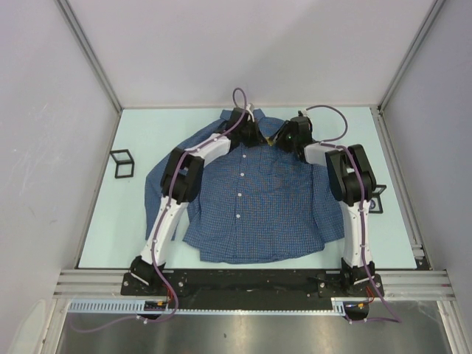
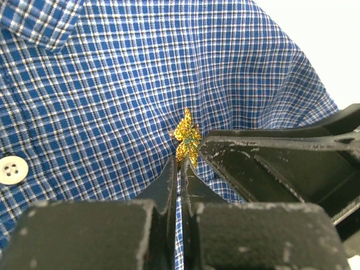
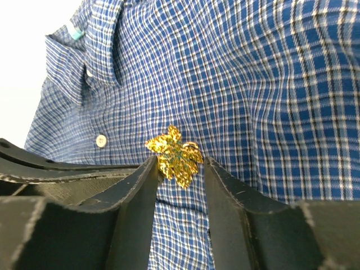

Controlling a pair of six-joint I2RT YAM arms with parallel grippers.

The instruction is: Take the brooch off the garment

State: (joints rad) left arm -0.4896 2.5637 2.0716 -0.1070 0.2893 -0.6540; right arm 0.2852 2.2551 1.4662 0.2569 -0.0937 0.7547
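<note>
The garment (image 1: pixel 251 206), a blue checked shirt, lies flat on the table with its collar at the far side. The brooch (image 2: pixel 187 138), a gold glittery flower, is pinned near the collar; it also shows in the right wrist view (image 3: pixel 174 153) and as a gold speck from above (image 1: pixel 272 138). My left gripper (image 2: pixel 180 164) is shut at the brooch's lower tip. My right gripper (image 3: pixel 180 163) is open, its fingertips (image 3: pixel 149 169) either side of the brooch's lower half, the left one touching its edge.
A white shirt button (image 2: pixel 12 169) lies left of the brooch. The collar's pale blue label (image 3: pixel 77 32) shows far left. A black wire frame (image 1: pixel 122 164) stands left of the shirt, another (image 1: pixel 377 200) behind the right arm. Walls close the table's sides.
</note>
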